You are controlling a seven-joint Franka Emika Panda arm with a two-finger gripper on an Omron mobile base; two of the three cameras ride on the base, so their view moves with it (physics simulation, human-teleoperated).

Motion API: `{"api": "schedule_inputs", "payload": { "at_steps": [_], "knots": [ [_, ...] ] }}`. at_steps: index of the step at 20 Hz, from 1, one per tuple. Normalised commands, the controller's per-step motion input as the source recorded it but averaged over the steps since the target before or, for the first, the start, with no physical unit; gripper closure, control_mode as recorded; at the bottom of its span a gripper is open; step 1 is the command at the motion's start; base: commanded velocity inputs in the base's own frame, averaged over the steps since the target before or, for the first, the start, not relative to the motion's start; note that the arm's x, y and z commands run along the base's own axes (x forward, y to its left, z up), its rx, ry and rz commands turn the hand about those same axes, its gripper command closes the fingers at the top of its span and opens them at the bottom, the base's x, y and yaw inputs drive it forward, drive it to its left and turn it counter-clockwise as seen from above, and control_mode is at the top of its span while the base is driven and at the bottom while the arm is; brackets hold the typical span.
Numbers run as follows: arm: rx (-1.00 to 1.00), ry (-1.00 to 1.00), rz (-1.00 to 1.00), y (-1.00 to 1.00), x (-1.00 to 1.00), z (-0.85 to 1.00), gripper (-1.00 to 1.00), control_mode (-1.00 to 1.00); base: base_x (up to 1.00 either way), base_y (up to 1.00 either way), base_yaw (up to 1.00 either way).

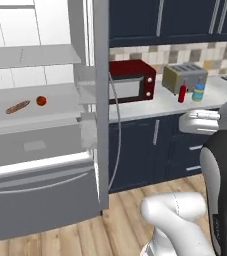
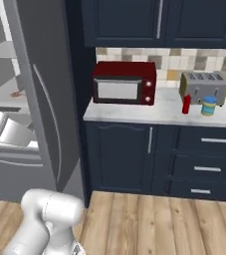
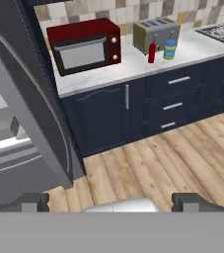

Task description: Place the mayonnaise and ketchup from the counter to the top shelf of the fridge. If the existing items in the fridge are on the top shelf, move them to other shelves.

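- Nearest the hand camera, the gripper (image 3: 111,202) hangs over the wooden floor (image 3: 182,158) with its fingers (image 3: 32,201) wide apart and nothing between them.
- Beyond the floor run the dark navy cabinet fronts under the counter (image 1: 135,107).
- On the counter, near its front edge, the ketchup (image 1: 182,93) stands upright just beside the mayonnaise (image 1: 199,92); whether the two touch cannot be told.
- Right behind both stands a silver toaster (image 1: 184,76), and toward the counter's fridge end sits a red microwave (image 1: 132,80).
- At the counter's end the fridge (image 1: 101,100) stands with its doors open.
- Inside, the top shelf (image 1: 30,56) is bare.
- One shelf below lie a brown sausage-shaped item (image 1: 17,107) and a small round red fruit (image 1: 41,101), near each other but apart.
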Motion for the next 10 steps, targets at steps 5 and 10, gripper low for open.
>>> {"api": "schedule_inputs", "payload": {
  "at_steps": [5, 10],
  "knots": [
    [0.0, 0.0, 0.0, 0.0, 0.0, 0.0, -1.0, 1.0, 0.15, -1.0, -0.02],
    [0.0, 0.0, 0.0, 0.0, 0.0, 0.0, -1.0, 1.0, 0.53, -1.0, 0.0]
  ]
}}
